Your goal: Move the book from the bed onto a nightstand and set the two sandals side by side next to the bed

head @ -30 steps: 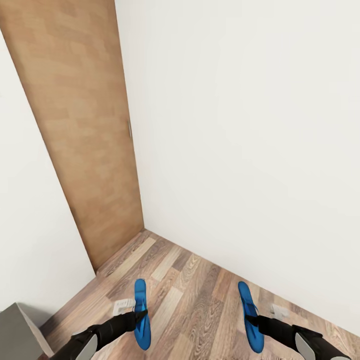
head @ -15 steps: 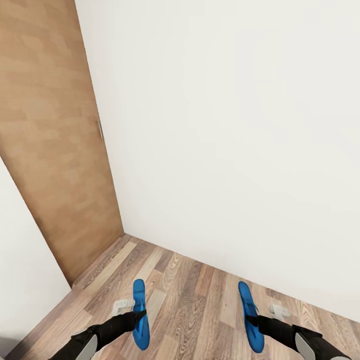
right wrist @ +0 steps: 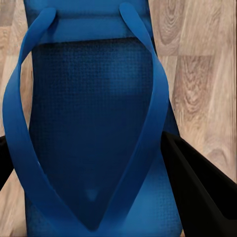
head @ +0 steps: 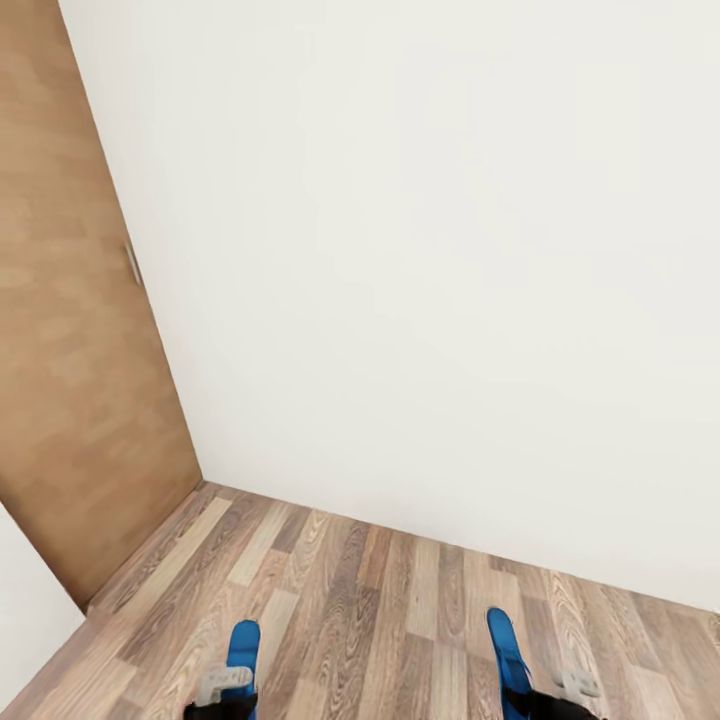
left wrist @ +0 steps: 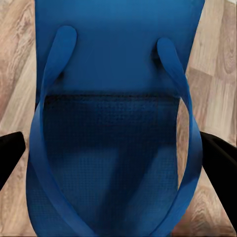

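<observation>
Most of our head view is a plain white wall (head: 430, 260), meeting a light-brown wooden door (head: 70, 380) that stands at our left. Below them runs the grey-brown plank floor (head: 380, 610), which also shows under the sandals in both wrist views.

Next in size are the two blue sandals we carry, one per arm, well apart from each other and held above the planks. The left sandal (head: 243, 650) peeks up at the lower edge of the head view, and in our left wrist view (left wrist: 116, 98) its sole and V-shaped strap spread across nearly the whole picture. The right sandal (head: 507, 645) sits likewise at the lower right of the head view, its heel pointing toward the wall, and in our right wrist view (right wrist: 94, 128) the strap's point faces the camera.

Smallest are our end effectors. The left end effector (left wrist: 116, 158) has a dark finger on each side of its sandal, pinching it across the width. The right end effector (right wrist: 94, 177) is likewise clamped on its sandal, one broad black finger (right wrist: 197, 182) pressed against the sole's edge.
</observation>
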Available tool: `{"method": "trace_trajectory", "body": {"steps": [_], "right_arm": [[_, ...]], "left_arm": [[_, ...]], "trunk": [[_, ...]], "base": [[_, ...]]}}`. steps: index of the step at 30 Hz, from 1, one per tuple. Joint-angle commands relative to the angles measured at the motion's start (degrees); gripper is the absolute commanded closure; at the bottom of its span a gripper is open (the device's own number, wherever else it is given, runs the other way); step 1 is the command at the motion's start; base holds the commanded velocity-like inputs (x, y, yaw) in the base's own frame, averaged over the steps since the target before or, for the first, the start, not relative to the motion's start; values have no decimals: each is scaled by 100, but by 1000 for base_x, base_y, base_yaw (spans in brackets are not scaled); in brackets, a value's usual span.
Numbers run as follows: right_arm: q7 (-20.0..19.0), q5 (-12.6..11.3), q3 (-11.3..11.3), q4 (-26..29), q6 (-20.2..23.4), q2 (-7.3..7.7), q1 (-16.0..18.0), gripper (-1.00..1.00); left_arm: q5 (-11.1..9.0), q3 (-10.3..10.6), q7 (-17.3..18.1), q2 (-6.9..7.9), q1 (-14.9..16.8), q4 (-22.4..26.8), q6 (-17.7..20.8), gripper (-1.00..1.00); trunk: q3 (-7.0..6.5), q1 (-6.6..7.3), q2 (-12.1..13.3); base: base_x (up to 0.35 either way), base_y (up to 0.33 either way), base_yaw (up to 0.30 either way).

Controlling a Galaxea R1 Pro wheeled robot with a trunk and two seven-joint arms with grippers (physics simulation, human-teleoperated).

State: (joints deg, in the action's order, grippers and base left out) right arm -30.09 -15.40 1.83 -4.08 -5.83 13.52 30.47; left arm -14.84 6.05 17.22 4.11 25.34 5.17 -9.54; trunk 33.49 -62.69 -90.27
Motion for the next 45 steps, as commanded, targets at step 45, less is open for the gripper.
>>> {"method": "trace_trajectory", "body": {"steps": [45], "right_arm": [[1856, 28, -8, -75, -51, -130, -402, 100]], "left_arm": [[25, 28, 18, 19, -571, -403, -215, 100]], "trunk": [[-55, 0, -3]], "base": [[0, 0, -151]]}}
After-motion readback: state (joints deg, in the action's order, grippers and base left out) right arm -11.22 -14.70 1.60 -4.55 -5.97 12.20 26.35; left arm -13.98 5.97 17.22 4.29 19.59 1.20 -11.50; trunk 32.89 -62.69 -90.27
